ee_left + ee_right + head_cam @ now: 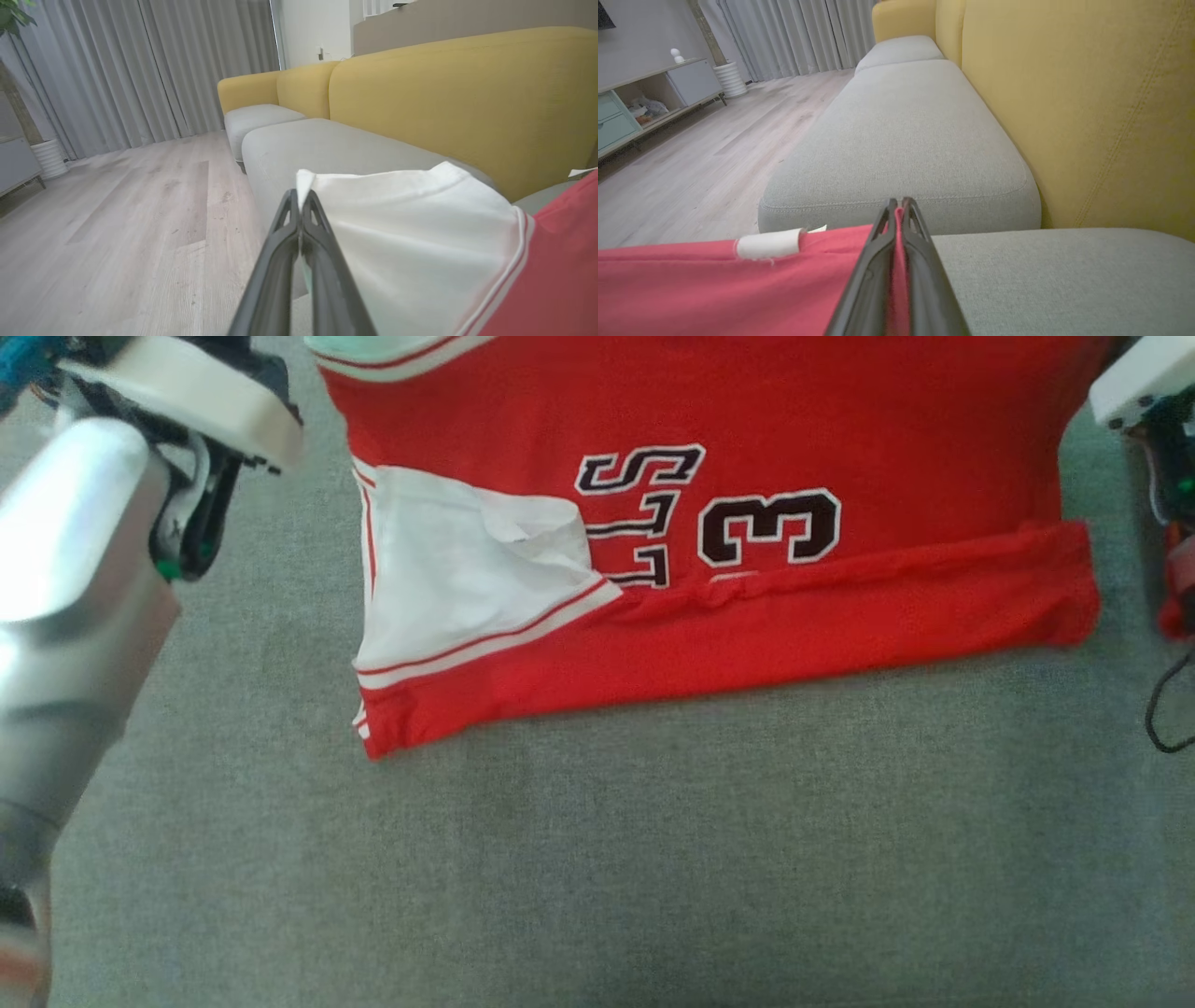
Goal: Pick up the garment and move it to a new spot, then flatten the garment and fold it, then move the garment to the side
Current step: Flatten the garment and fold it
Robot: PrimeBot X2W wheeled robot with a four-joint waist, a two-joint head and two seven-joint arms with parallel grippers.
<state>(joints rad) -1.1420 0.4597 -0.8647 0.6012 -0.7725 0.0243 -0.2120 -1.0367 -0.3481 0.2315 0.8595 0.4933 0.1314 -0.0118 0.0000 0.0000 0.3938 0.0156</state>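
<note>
The grey sofa seat cushion (pixel 597 859) carries the whole job, with the yellow backrest (pixel 1087 116) rising along its right side. Spread across the cushion's far half lies the red jersey (pixel 840 429), print side up. Its near edge (pixel 794 616) is turned over on itself in a rumpled band on the cushion, and its far part runs off toward the two hands. The left hand (pixel 301 196) is closed tight, with a corner of the jersey's white panel (pixel 448 579) pinched at its tips well above the cushion. The right hand (pixel 899 203) is likewise clamped, a sliver of red cloth showing between its fingers at the cushion's seam. The black numeral 3 (pixel 770 527) sits mid-cushion and reads sideways from the robot's side. By the look of it the garment has reached its spot and is partway through spreading or a first fold. The creases need smoothing, the folding needs finishing, and the shift to the side is not yet done.
</note>
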